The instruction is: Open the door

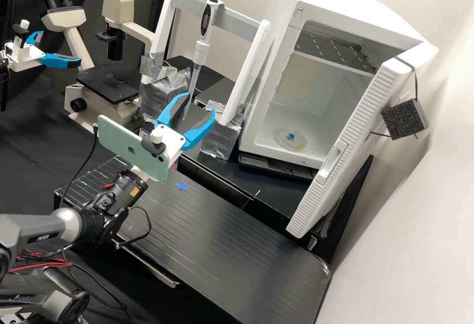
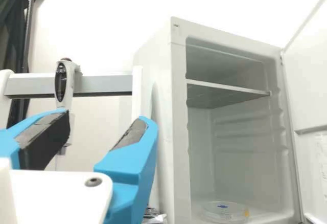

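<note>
My gripper (image 1: 201,102) is at the middle of the bench in the high view, left of the white cabinet (image 1: 269,74) and well apart from its door. In the wrist view the gripper (image 2: 108,119) has its two blue fingers spread, with nothing held between them. The cabinet door (image 1: 351,139) stands wide open at the right, with a handle (image 1: 331,162) on its outer side. From the wrist, the cabinet (image 2: 159,116) shows its shelf and interior, and the door (image 2: 312,75) is swung away from the opening.
A pipette (image 1: 201,50) hangs on a white stand (image 1: 247,72) just behind the gripper. A microscope (image 1: 108,84) is farther left. A lidded dish (image 1: 291,140) lies inside the cabinet. The raised black board (image 1: 212,230) spans the front. Another gripper is at far left.
</note>
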Controlling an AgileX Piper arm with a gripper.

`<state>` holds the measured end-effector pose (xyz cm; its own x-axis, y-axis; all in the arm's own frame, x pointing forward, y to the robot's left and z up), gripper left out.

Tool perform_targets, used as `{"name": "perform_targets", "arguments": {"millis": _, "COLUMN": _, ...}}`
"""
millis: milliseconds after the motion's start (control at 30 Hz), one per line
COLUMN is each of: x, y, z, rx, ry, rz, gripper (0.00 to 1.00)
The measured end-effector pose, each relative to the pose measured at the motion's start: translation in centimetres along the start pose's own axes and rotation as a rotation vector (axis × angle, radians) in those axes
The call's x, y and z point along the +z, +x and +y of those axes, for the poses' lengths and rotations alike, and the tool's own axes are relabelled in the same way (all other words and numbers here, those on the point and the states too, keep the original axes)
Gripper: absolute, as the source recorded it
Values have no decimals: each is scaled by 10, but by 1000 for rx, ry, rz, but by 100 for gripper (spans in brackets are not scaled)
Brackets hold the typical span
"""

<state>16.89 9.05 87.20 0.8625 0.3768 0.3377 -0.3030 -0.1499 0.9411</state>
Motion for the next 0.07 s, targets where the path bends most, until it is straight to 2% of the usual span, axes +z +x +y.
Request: {"name": "perform_targets", "arguments": {"millis": 67, "x": 2, "y": 0, "z": -2, "rx": -5, "ry": 16, "rz": -6, "gripper": 100}}
